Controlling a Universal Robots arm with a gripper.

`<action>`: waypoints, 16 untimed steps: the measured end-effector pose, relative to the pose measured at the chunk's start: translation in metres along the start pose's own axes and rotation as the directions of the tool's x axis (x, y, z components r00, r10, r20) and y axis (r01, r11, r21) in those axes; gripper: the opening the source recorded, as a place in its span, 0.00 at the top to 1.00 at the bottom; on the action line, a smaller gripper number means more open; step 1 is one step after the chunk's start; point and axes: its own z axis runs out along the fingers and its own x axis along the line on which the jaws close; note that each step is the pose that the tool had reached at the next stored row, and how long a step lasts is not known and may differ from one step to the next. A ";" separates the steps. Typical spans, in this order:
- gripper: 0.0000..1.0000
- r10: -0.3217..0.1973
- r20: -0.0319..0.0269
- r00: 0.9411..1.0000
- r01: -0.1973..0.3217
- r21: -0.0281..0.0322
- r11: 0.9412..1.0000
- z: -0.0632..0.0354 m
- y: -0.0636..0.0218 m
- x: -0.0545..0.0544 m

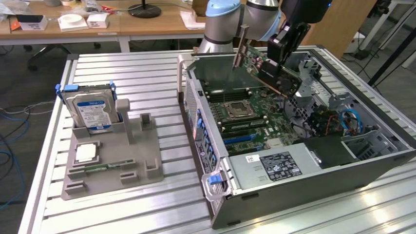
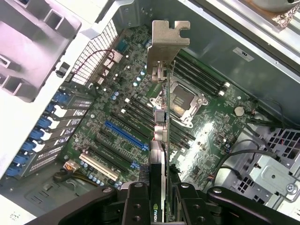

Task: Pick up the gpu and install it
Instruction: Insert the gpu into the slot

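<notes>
The gpu (image 1: 268, 72) is a green card with a black face and a silver end bracket (image 2: 167, 38). My gripper (image 1: 284, 45) is shut on it and holds it in the air, tilted, above the open computer case (image 1: 305, 175). In the wrist view the gpu (image 2: 161, 140) is seen edge-on between the black fingers (image 2: 135, 206), over the motherboard (image 2: 117, 112). A long blue slot (image 2: 125, 136) lies on the board below and to one side of the card. The card touches nothing on the board.
A grey fixture (image 1: 110, 161) on the slatted metal table (image 1: 149, 68) holds a blue-labelled hard drive (image 1: 92, 109) upright and a small chip (image 1: 85, 152). The case's power supply (image 1: 279, 163) and blue cables (image 1: 351, 119) sit at the near end. Desks stand behind.
</notes>
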 end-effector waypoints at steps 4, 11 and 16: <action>0.74 -0.010 0.000 1.000 0.010 0.000 1.000 0.0000 0.0000 0.000; 0.74 -0.026 -0.001 1.000 0.026 0.000 1.000 0.0000 -0.0001 0.000; 0.74 -0.038 -0.002 0.999 0.038 -0.001 0.999 0.0001 -0.0001 0.000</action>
